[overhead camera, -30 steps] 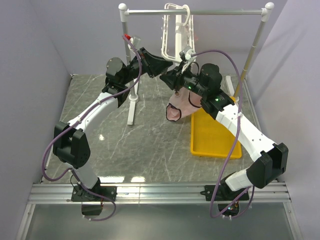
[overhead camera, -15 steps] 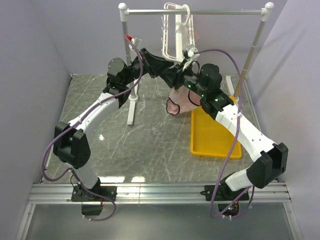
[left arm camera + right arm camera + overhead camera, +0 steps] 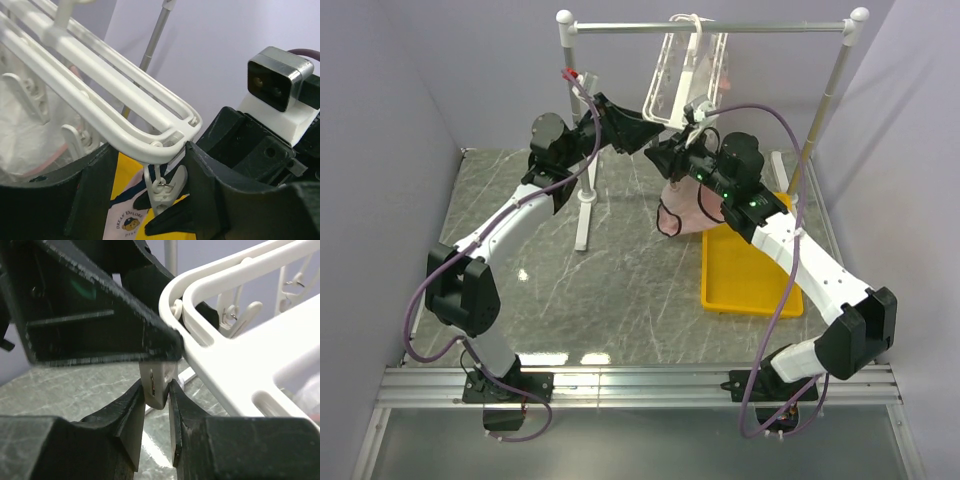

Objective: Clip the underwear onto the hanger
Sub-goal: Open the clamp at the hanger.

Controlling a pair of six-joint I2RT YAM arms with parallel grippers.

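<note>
The white hanger (image 3: 685, 72) hangs by its hook from the grey rail and is tilted. My left gripper (image 3: 654, 120) is part open around the hanger's near end (image 3: 150, 142). My right gripper (image 3: 670, 153) is shut on a small dangling clip (image 3: 157, 382) under that end; the clip (image 3: 162, 187) also shows in the left wrist view. A pale pink underwear with navy trim (image 3: 688, 212) hangs just below the right gripper, and its bear print (image 3: 125, 217) shows behind the clip. I cannot tell what holds it. Another pale piece (image 3: 30, 130) hangs further along the hanger.
A tall grey rail stand with white ball ends (image 3: 720, 25) spans the back, its left post (image 3: 582, 190) standing on the marble table. A yellow tray (image 3: 750, 272) lies at the right under my right arm. Grey walls close in on the left and right.
The hanger has swung from edge-on to a tilted, broad-side pose, shifted right. Both grippers moved slightly with it, and the underwear swung a little to the right.
</note>
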